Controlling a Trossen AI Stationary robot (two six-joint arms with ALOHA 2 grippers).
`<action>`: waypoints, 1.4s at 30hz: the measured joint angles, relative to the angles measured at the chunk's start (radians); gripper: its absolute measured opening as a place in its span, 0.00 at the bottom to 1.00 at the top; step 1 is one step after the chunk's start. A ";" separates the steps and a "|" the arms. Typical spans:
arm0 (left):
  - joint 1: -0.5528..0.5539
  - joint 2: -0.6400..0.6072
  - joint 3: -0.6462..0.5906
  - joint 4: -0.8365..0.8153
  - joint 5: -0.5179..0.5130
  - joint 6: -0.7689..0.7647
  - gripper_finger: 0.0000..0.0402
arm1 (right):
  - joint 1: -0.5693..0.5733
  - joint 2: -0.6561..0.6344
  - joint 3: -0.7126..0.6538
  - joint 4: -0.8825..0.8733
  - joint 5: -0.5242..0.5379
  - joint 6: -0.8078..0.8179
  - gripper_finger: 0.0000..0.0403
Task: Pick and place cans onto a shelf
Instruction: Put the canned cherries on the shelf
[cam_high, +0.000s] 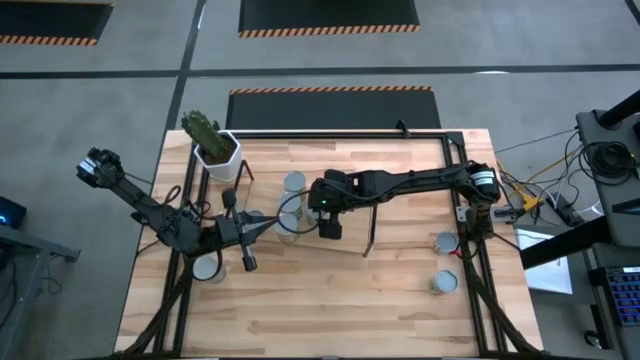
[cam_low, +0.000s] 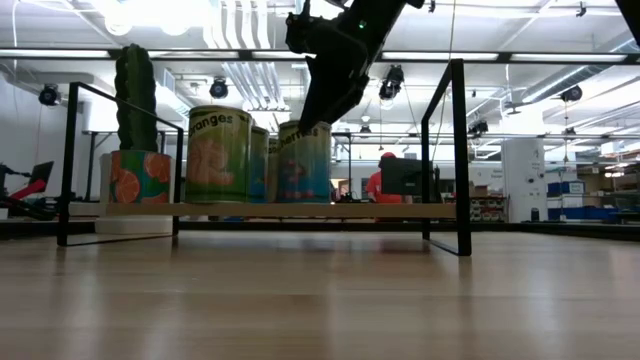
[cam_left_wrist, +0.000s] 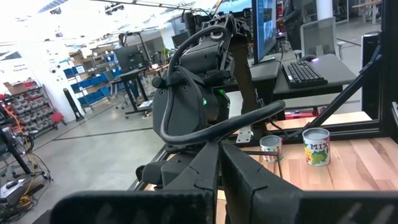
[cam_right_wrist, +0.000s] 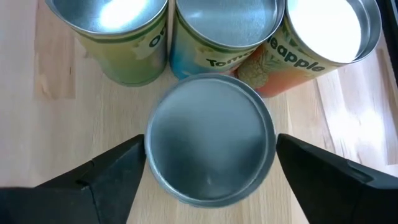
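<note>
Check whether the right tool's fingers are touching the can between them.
Touching. The right wrist view shows no wood between each finger and the can.

right gripper (cam_right_wrist: 210, 171) reaches left over mid-table, fingers spread wide; left gripper (cam_high: 262, 226), fingers together, waits at the left.

Grey floor (cam_high: 120, 70), bright ceiling lights (cam_low: 150, 12)

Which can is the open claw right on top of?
The can between the right gripper's open fingers; the three labelled cans stand behind it.
</note>
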 joint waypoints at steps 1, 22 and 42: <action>0.000 0.000 0.000 0.000 0.000 0.000 0.00 | 0.000 0.000 0.000 0.000 0.000 0.000 0.87; 0.000 -0.003 0.000 -0.001 0.000 0.004 0.00 | 0.042 -0.036 0.113 -0.303 0.000 -0.009 0.66; 0.000 -0.003 0.000 0.000 0.000 0.018 0.00 | 0.005 -0.032 -0.035 -0.077 0.005 -0.096 0.03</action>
